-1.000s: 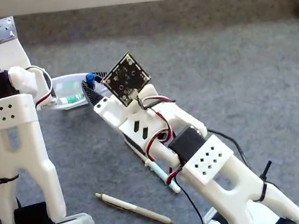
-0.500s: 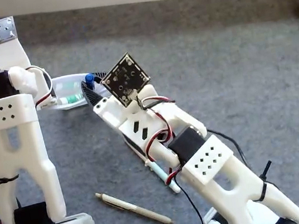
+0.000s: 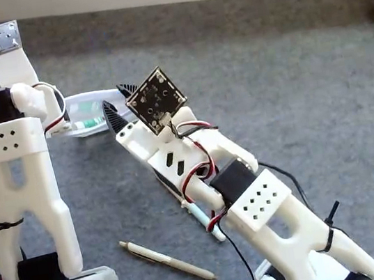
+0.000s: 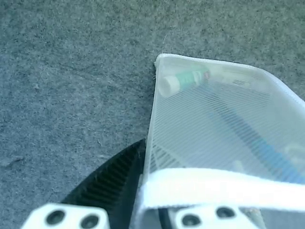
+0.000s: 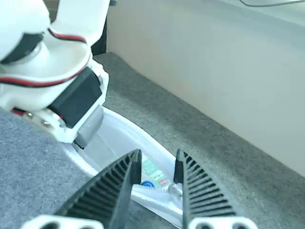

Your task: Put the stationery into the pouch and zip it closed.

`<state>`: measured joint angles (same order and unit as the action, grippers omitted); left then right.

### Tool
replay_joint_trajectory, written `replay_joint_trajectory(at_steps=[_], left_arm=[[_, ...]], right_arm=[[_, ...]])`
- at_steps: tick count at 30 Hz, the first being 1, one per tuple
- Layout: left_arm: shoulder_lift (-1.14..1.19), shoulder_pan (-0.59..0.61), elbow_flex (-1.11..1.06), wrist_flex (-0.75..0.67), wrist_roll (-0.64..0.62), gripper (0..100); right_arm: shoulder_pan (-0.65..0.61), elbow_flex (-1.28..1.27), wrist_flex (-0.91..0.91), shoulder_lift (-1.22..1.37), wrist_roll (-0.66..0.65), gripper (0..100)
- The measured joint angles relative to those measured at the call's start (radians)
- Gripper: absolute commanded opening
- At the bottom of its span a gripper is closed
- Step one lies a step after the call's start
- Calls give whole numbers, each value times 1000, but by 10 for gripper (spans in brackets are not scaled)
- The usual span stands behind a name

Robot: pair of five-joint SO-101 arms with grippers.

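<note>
Left wrist view has the left gripper [image 4: 145, 162] clamped on the edge of a translucent white mesh pouch [image 4: 214, 129], with one finger hidden behind the mesh. A green-labelled tube [image 4: 183, 78] shows through it, and the other contents are too blurred to name. The right gripper [image 5: 157, 160] hangs over the pouch's mouth, its jaws narrowly apart and holding nothing. On the grey carpet [image 3: 305, 80] lie a beige pen [image 3: 166, 259] and a pale blue pen [image 3: 200, 215] half covered by the right arm.

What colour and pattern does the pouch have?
The pouch is translucent white with fine stripes; the left wrist view shows it best.
</note>
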<state>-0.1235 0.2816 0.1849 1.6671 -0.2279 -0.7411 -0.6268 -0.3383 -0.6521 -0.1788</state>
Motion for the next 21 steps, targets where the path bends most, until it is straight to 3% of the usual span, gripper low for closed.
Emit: replay_joint_trajectory(at_steps=[8, 21], left_arm=[[0, 0, 0, 0, 0, 5], [0, 0, 0, 0, 0, 5]], right_arm=[[-5, 44, -103, 0, 0, 111], [-14, 325, -531, 0, 0, 111]])
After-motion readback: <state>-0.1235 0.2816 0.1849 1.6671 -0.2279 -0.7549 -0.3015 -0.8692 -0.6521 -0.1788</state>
